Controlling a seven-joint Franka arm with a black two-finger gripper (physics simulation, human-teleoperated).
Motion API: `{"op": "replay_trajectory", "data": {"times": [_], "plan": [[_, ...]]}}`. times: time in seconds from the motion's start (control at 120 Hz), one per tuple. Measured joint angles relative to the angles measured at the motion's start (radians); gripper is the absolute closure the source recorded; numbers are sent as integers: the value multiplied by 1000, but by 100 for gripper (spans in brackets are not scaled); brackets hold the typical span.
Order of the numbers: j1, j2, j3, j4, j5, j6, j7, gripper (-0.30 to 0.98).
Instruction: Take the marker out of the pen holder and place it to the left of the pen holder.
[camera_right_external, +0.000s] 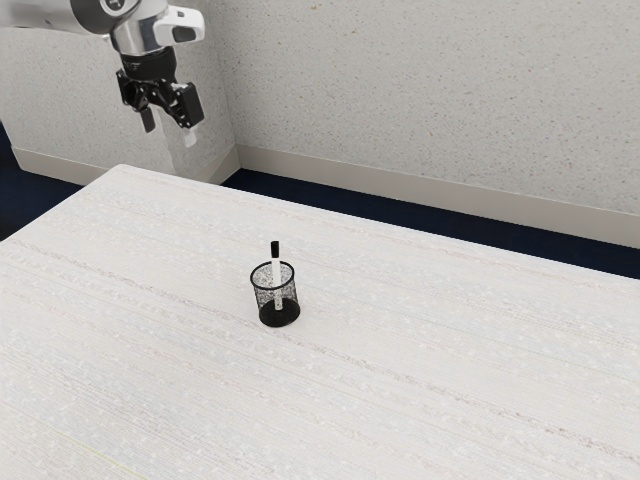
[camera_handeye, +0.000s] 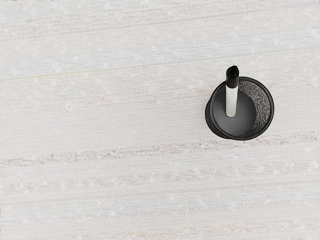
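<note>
From where I stand, I can make out no readable text, label, brand, number or sign.
</note>
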Motion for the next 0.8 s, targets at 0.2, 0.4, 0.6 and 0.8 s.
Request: {"op": "replay_trajectory", "data": {"times": [0.2,0.4,0.6,0.8], "plan": [[-10,39,-11,7,2,2,26,0],[40,439,-72,485,2,-92,44,0],[75,558,-159,571,2,-177,49,0],[70,657,-220,559,-3,-219,33,0]]}}
